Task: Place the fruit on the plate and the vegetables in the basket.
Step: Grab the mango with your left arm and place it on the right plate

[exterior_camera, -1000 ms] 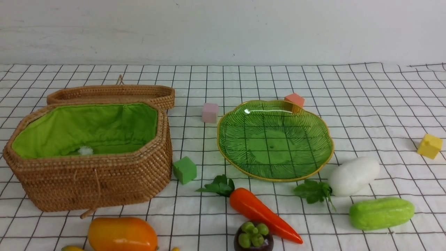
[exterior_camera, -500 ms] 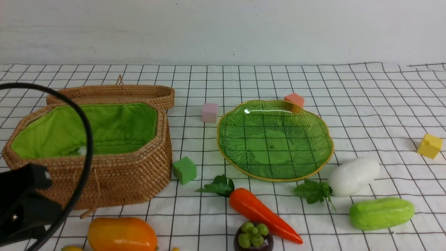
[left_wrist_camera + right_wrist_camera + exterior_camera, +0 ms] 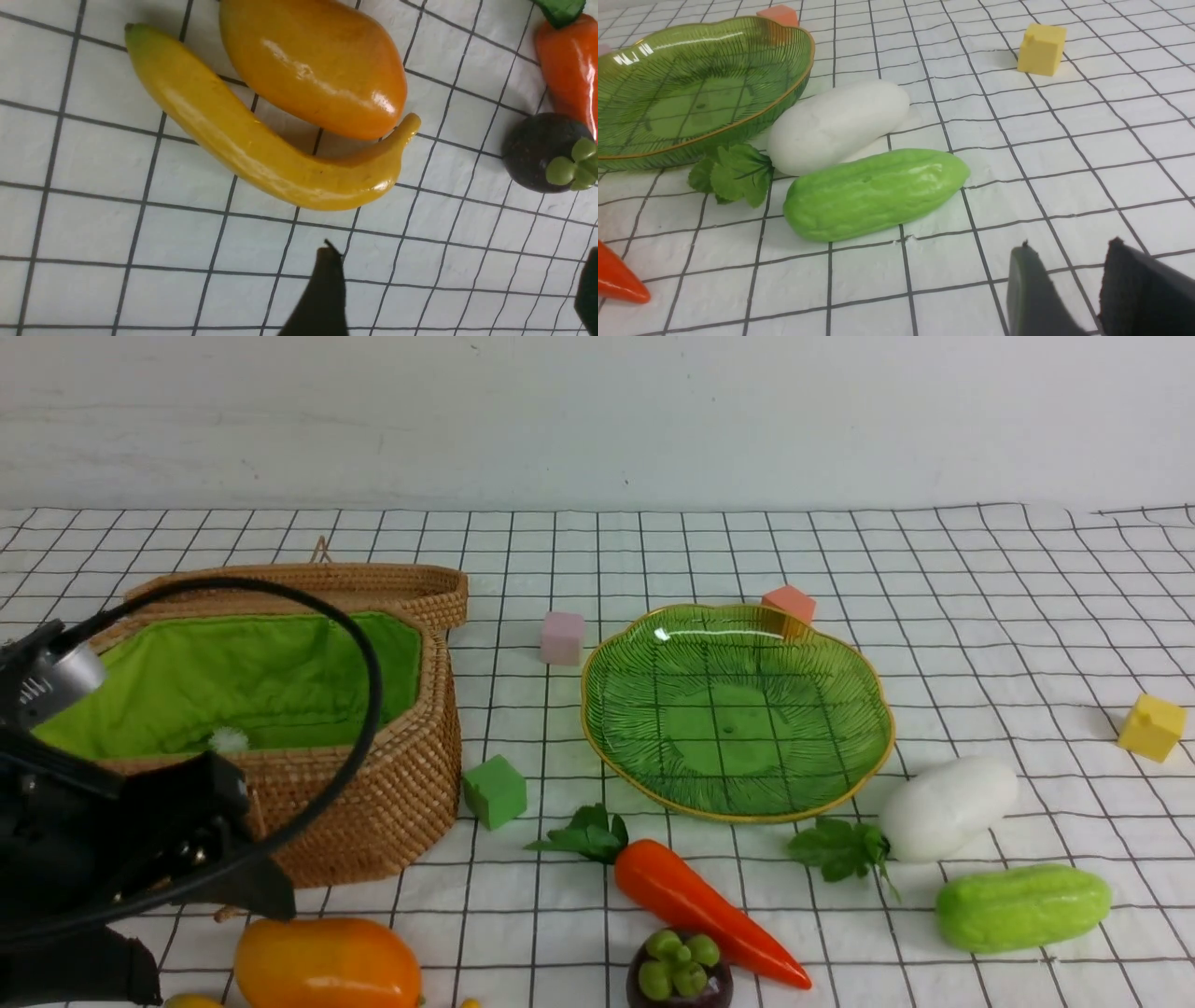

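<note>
Left claw [image 3: 460, 261]: spread wide, with only checked cloth between its dark fingers [image 3: 322, 294]; it holds nothing, and the banana and mango lie just ahead of it.
Right claw [image 3: 1070, 245]: fingers a narrow gap apart and empty, low over the cloth, with the cucumber near in front of it.
Left arm [image 3: 103, 859]: at 8 o'clock of the scene in the front view, its cable looping across the front of the basket.
Basket [image 3: 392, 803]: at 9 o'clock of the plate, open, green lining showing, with a small white tuft [image 3: 229, 739] on its floor; its lid [image 3: 299, 583] lies behind it at 12 o'clock.
Plate [image 3: 738, 728]: mid-table, holding nothing.
Mango [image 3: 327, 963]: on the table at 6 o'clock of the basket.
Banana [image 3: 261, 149]: just beside the mango at its 6 o'clock, curved round it.
Mangosteen [image 3: 679, 971]: at 6 o'clock of the plate, touching the carrot.
Carrot [image 3: 700, 905]: between plate and mangosteen, leaves toward 10 o'clock.
Radish [image 3: 948, 805]: at 4 o'clock of the plate, just beside its rim.
Cucumber [image 3: 1022, 905]: at 5 o'clock of the radish, close to it.
Cubes: green cube [image 3: 495, 791] between basket and plate; pink cube [image 3: 562, 637] at 10 o'clock of the plate; orange cube [image 3: 789, 604] behind the plate at 12 o'clock; yellow cube [image 3: 1151, 726] well apart at 3 o'clock.
</note>
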Motion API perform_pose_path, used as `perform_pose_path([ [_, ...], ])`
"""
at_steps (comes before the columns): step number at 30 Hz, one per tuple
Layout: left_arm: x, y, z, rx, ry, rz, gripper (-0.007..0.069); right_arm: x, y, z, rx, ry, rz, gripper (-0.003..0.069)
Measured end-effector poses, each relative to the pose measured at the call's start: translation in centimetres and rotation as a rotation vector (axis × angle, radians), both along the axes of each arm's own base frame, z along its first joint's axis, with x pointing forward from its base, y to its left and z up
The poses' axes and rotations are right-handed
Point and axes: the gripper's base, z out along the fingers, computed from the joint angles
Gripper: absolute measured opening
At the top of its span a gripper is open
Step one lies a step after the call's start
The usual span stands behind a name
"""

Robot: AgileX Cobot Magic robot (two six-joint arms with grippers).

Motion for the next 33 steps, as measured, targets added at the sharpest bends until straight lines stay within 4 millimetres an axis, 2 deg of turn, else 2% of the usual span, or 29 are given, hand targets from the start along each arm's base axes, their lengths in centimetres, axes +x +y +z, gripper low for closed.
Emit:
perform_pose_path([
  [9,2.2,-1.2,-2.9,0.063,0.109,-0.017,0.0639,0.0,0.0,0.0,0.000,0.000,0.000,0.0243],
  [14,3.8,-2.4,-4.6,0.128,0.113,0.163,0.0601,0.0,0.0,0.0,0.000,0.000,0.000,0.0243],
  [20,5.7,-2.8,-6.4,0.102,0.127,0.341,0.0588,0.0,0.0,0.0,0.000,0.000,0.000,0.0243],
  [33,7.4,-3.6,-9.5,0.061,0.244,0.474,0.0585,0.0,0.0,0.0,0.000,0.000,0.000,0.0243],
])
